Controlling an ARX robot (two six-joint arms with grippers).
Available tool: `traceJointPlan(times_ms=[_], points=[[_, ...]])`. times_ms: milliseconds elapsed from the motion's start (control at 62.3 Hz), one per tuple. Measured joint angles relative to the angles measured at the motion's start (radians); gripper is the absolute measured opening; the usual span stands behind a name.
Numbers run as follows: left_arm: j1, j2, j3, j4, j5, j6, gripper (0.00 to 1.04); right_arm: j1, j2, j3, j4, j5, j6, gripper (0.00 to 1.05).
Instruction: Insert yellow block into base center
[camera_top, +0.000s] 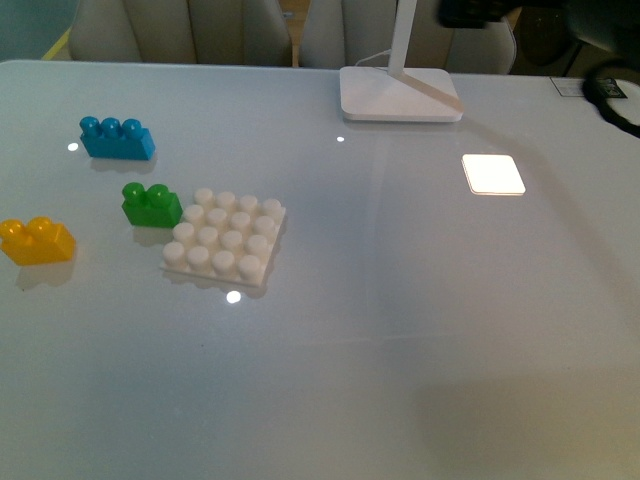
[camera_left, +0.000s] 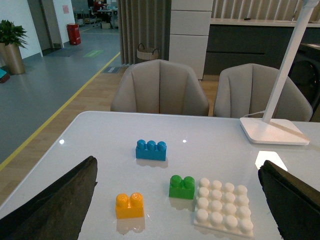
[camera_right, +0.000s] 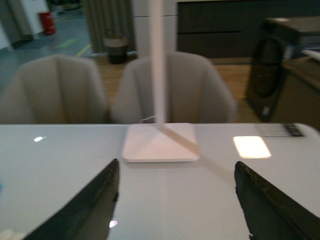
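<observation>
Approach step; nothing is grasped yet. The yellow block (camera_top: 37, 241) rests on the bench (camera_top: 430, 340) toward the robot's left, apart from the white 4x4-stud base (camera_top: 225, 237), with a green 2-stud brick (camera_top: 151, 204) just beside the base. The left fingers (camera_left: 60, 205) are spread wide and the right fingers partly open, both empty. The next move probably calls for the left arm to descend, straddle the yellow block's sides and close, clear of the green brick.
</observation>
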Motion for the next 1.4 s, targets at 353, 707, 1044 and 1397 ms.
traceJointPlan(times_ms=[353, 707, 1044, 1397], points=[[0.0, 0.0, 0.0, 0.0, 0.0, 0.0, 0.97, -0.149, -0.271, -0.322, 0.039, -0.146, -0.023, 0.02], [0.0, 0.0, 0.0, 0.0, 0.001, 0.0, 0.97, -0.239, -0.591, -0.448, -0.151, -0.231, -0.023, 0.02], [0.0, 0.0, 0.0, 0.0, 0.001, 0.0, 0.97, -0.335, -0.883, -0.496, -0.392, -0.323, -0.024, 0.02], [0.0, 0.0, 0.0, 0.0, 0.001, 0.0, 0.97, -0.336, -1.133, -0.497, -0.618, -0.323, -0.024, 0.02]])
